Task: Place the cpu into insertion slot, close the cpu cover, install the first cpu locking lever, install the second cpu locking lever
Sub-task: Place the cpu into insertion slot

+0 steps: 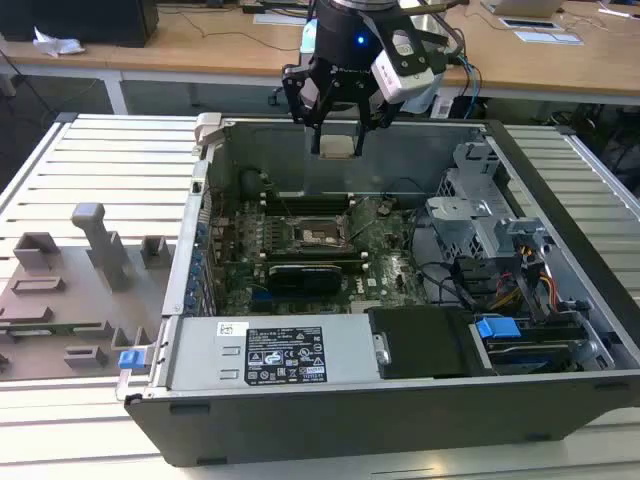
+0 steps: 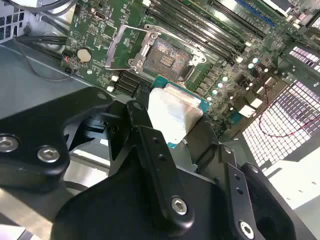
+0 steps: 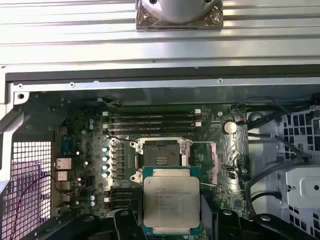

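Note:
My gripper (image 1: pixel 337 140) hangs over the back of the open computer case, shut on the cpu (image 1: pixel 337 147). The cpu is a flat silver-beige square with a green rim, held level by its edges, as both wrist views show (image 2: pixel 172 112) (image 3: pixel 171 200). Below it on the green board lies the insertion slot (image 1: pixel 320 235), a dark square socket in a grey surround (image 2: pixel 165 59) (image 3: pixel 161 154), bare and uncovered. The cpu cover (image 2: pixel 121 46), a thin metal frame, stands swung open beside the socket (image 3: pixel 204 159). The chip is well above the socket and apart from it.
Long black memory slots (image 3: pixel 152 120) run beside the socket. A grey power supply box (image 1: pixel 280 350) fills the case's front, and a drive cage (image 1: pixel 480 205) with cables sits at the exterior view's right. A grey fixture plate (image 1: pixel 70 290) lies outside at the exterior view's left.

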Controlling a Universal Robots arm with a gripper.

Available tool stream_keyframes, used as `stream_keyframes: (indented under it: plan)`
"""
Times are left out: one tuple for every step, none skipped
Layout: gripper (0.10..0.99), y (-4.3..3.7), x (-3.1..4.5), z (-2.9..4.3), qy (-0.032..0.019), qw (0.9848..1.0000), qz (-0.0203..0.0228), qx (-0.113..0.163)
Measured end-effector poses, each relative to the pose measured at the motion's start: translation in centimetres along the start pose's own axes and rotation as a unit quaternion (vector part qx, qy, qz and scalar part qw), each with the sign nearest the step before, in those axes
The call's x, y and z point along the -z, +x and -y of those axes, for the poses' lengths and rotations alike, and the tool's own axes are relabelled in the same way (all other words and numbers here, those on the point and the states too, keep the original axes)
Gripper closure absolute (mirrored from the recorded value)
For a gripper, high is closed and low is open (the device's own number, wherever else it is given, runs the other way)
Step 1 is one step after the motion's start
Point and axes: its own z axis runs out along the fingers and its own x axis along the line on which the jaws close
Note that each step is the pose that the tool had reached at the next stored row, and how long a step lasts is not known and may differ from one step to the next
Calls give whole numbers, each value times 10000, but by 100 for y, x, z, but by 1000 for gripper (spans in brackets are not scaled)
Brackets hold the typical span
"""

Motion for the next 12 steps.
stream_keyframes:
  plan:
    - [541,0,-11,1,-1,10000,0,0]
    - [541,0,-23,2,1,10000,-1,0]
    - [541,-1,-31,3,0,10000,0,0]
    - [541,-1,-37,3,0,10000,0,0]
    - [541,-1,-46,4,0,10000,0,0]
    - [541,-1,-50,4,0,10000,0,0]
    - [541,-1,-55,5,0,10000,0,0]
    - [541,-1,-62,5,0,10000,0,0]
    - [541,-1,-65,6,0,10000,0,0]
    - [541,-1,-69,6,0,10000,0,0]
    - [541,-1,-74,7,1,10000,0,0]
    - [541,-2,-77,7,1,10000,0,0]
